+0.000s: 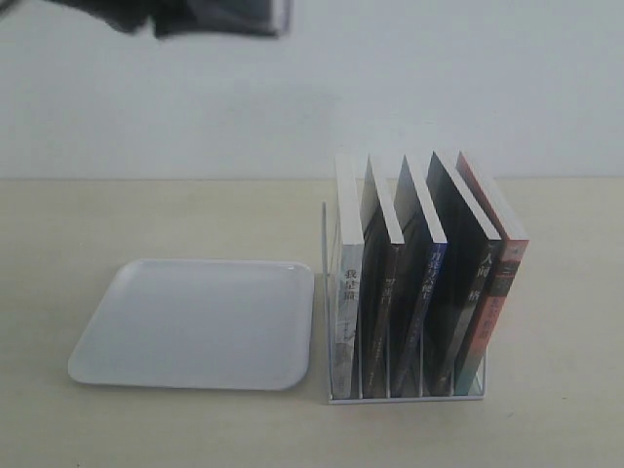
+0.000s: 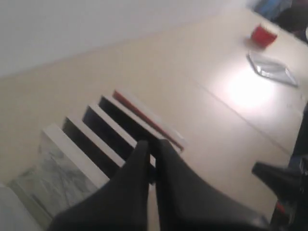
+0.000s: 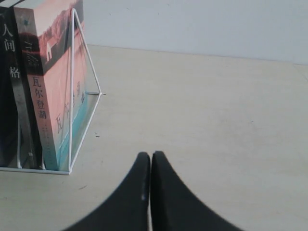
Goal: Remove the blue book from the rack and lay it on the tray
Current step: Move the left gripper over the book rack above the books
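The fingers of the left gripper [image 2: 151, 143] are seen pressed together with nothing held between them, and they are poised above the top edges of the row of books [image 2: 96, 144]. The fingers of the right gripper [image 3: 150, 155] are likewise closed on nothing. They are held low over the table [image 3: 216, 120], near the end of the rack [image 3: 71, 96] where the red-spined book [image 3: 41, 96] is lodged. A black-spined book [image 3: 10, 82] is stood next to it.

Five books are kept upright in the rack's slots. The blue book [image 1: 421, 292] is found in the middle slot, flanked by a dark-spined volume on each side and touched by neither gripper. A white-spined book [image 1: 347, 292] is set in the slot nearest the tray [image 1: 195, 322], which is laid flat on the table just beside the rack.

Far across the table, in the left wrist view, a small red object [image 2: 263, 35] and a clear glossy item [image 2: 272, 67] can be made out, but they are too blurred to be named
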`<action>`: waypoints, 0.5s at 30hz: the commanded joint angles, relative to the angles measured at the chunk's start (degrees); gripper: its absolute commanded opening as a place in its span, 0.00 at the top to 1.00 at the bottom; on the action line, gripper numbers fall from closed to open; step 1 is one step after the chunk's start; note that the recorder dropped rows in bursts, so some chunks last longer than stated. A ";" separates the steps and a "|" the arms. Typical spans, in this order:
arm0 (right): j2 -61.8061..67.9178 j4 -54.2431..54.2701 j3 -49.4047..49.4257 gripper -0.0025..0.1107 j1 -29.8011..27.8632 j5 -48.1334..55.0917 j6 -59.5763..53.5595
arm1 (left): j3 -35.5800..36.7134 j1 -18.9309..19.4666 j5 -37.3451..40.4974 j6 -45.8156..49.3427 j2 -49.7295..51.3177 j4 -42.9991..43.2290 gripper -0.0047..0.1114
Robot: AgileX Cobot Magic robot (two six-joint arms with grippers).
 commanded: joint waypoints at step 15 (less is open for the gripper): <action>-0.30 -0.46 -0.01 0.98 0.24 -0.46 -0.19 | -37.05 -16.06 28.22 -54.22 20.93 52.28 0.92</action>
